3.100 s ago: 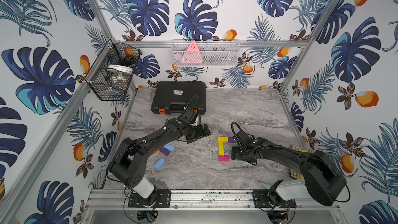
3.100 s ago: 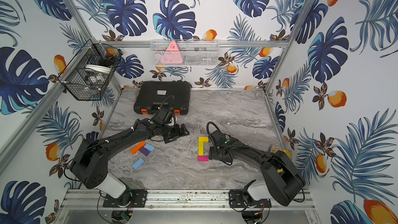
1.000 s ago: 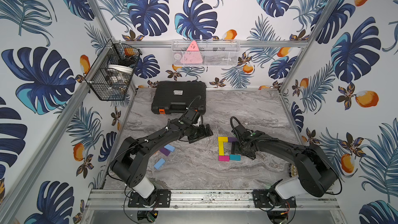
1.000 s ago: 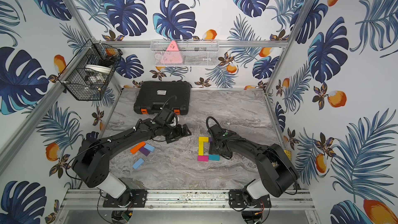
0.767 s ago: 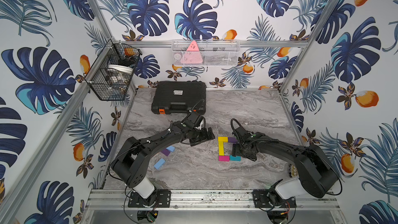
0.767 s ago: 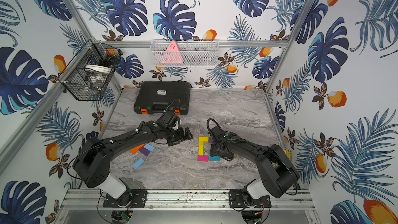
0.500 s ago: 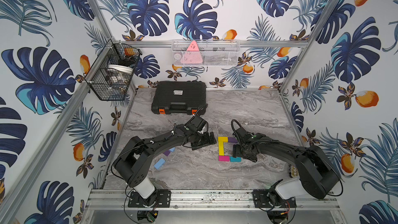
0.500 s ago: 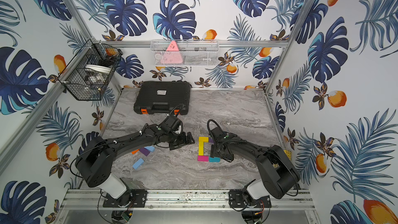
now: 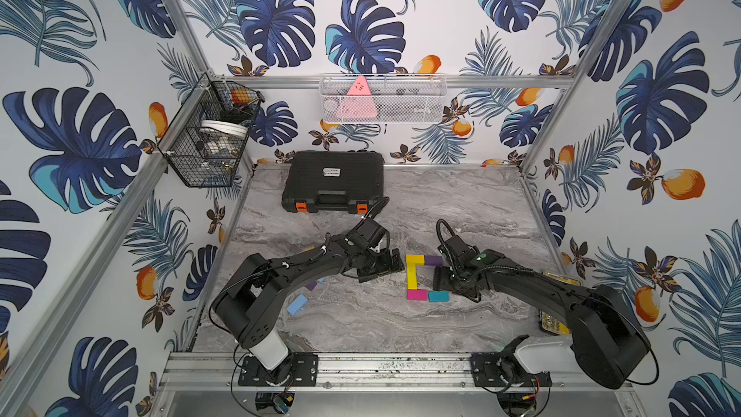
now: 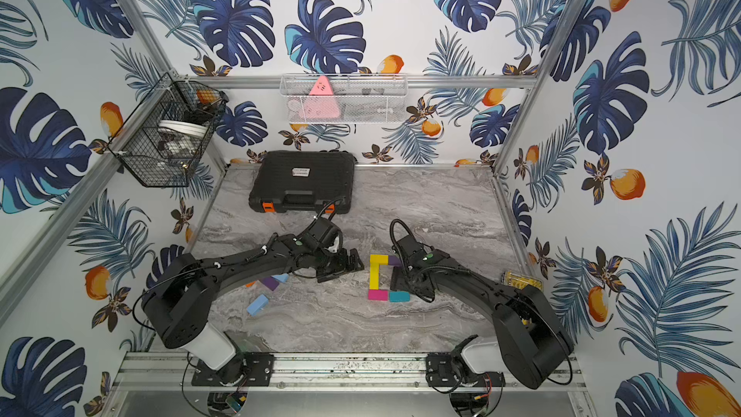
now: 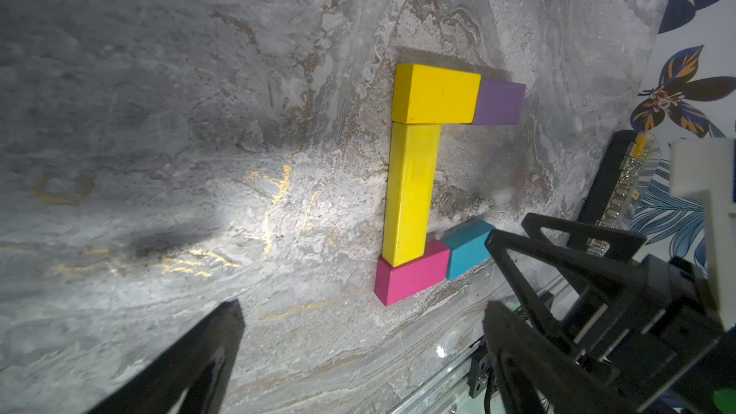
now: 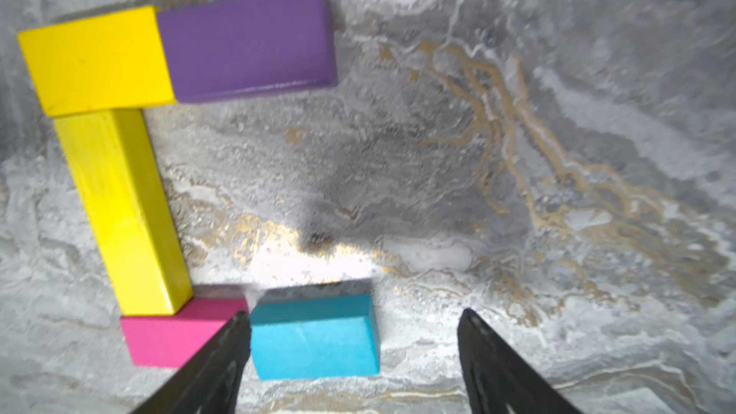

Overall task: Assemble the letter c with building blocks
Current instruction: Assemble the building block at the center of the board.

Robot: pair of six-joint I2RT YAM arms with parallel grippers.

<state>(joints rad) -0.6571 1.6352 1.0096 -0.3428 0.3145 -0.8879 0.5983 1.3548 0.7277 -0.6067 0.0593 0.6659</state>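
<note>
Building blocks lie in a C shape on the marble table: a short yellow block (image 9: 415, 259) and a purple one (image 9: 434, 260) along the far side, a long yellow block (image 9: 412, 279) down the left. A magenta block (image 9: 417, 295) and a teal block (image 9: 438, 296) close the near side. My right gripper (image 12: 352, 312) is open low over the teal block (image 12: 314, 340), which lies loose beside one finger. My left gripper (image 11: 362, 312) is open and empty just left of the C (image 9: 381, 266). More blocks lie by the left arm: a light blue one (image 10: 257, 304), a purple one (image 10: 269, 283), and others partly hidden.
A big black case (image 9: 333, 182) sits at the back left of the table. A black wire basket (image 9: 208, 138) hangs on the left wall and a white mesh basket (image 9: 383, 99) on the back wall. A yellow object (image 9: 555, 320) lies at the table's right edge.
The teal block, unseen three seconds ago, lies next to the magenta one. In the last second my left gripper has moved right toward the C. My right gripper has barely moved.
</note>
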